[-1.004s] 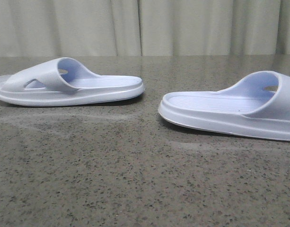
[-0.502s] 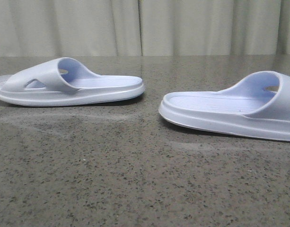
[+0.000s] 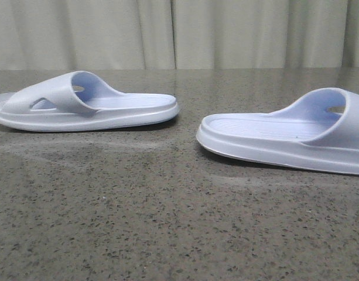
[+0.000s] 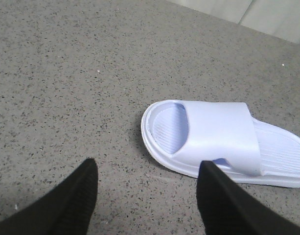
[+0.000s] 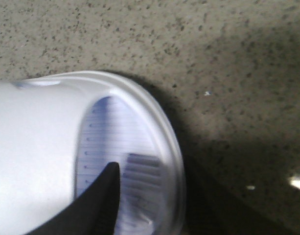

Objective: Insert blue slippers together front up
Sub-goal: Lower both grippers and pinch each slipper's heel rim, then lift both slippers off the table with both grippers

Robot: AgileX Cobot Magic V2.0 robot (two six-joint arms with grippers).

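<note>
Left end effector (image 4: 147, 193): spread, both dark fingers (image 4: 74, 196) apart and holding nothing, poised above the table (image 4: 66, 73), with one finger in line with the strap edge of the left slipper (image 4: 213, 137); contact there cannot be confirmed. Right end effector: both dark fingers are in view, blurred and spread apart; one finger lies over the ribbed footbed at the toe opening of the right slipper (image 5: 57, 147), and the picture is too blurred to settle whether it touches. In the front view neither end effector appears. The left slipper (image 3: 85, 108) lies flat, sole down, at far left, its strap toward the left and its open footbed running right. The right slipper (image 3: 284, 137) lies flat, sole down, nearer and to the right, its strap toward the right and partly cut off by the frame edge. The two slippers are apart, their footbed ends facing each other across a bare strip of speckled grey table (image 3: 167, 222). Pale curtains (image 3: 179, 32) hang behind the far table edge.
</note>
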